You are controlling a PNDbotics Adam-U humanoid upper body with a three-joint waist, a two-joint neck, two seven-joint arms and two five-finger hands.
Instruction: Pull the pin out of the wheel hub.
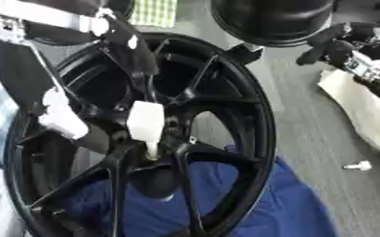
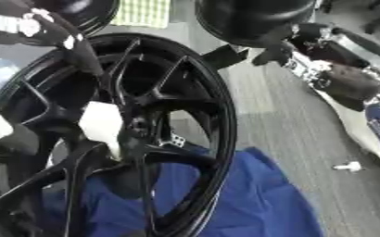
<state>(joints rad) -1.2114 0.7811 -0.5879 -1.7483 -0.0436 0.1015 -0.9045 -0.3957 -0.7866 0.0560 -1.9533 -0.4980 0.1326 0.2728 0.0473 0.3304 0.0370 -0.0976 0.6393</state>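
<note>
A big black wheel (image 1: 144,134) lies flat and fills most of the view. It has thin black spokes that meet at the hub (image 1: 157,125) in the middle. The bottom of the wheel rests on a blue cloth (image 1: 258,208) spread on the grey floor (image 1: 315,139).

The pin (image 1: 147,124) is a white piece with a thin tip pointing down. It sits right at the hub, between the spokes.

The left hand (image 1: 132,48) comes in from the upper left. It is black with white parts. Its fingers reach down across the spokes toward the hub and end just above the white pin. I cannot tell if the fingers are holding the pin or only close to it. Another white part (image 1: 60,115) shows on the left side of the wheel, in front of the rim.

The right hand (image 1: 339,44) is up at the far right, well apart from the wheel. Its fingers look stretched out, and they hold nothing that I can see.

A small white bit (image 1: 358,165) lies alone on the floor at the right. A green checked cloth (image 1: 154,11) shows at the far top edge.
</note>
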